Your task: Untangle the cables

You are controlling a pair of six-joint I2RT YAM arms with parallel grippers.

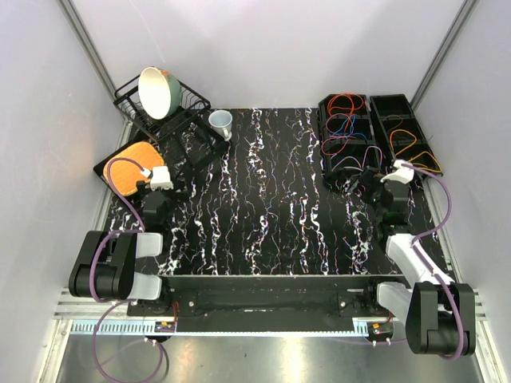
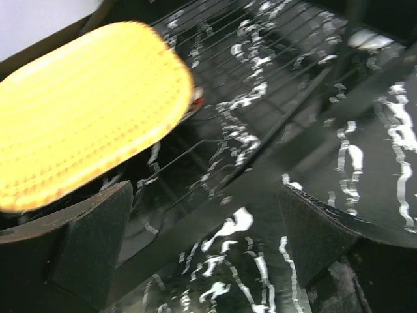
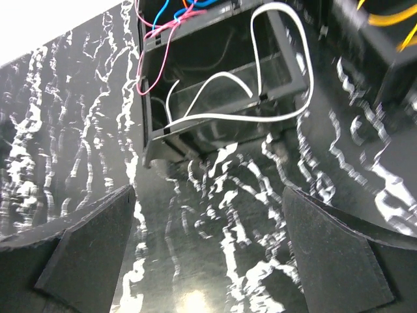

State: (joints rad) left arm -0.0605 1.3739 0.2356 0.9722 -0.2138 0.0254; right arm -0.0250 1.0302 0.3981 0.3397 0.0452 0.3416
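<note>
A black, white-veined tabletop [image 1: 271,199] sits between plain white walls [image 1: 263,48]. The cables [image 1: 343,120] lie looped in two black bins [image 1: 393,99] at upper right, and a white cable [image 3: 309,72] spills over one rim. The left jaws are spread wide and empty, near an orange mat [image 2: 78,111] at left. The right jaws are equally spread and empty, just before the bins.

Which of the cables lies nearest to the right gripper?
The white cable, which loops over the near end of the black bin just ahead of the open right gripper. The coloured cables, red, blue, orange and yellow, lie farther back.
</note>
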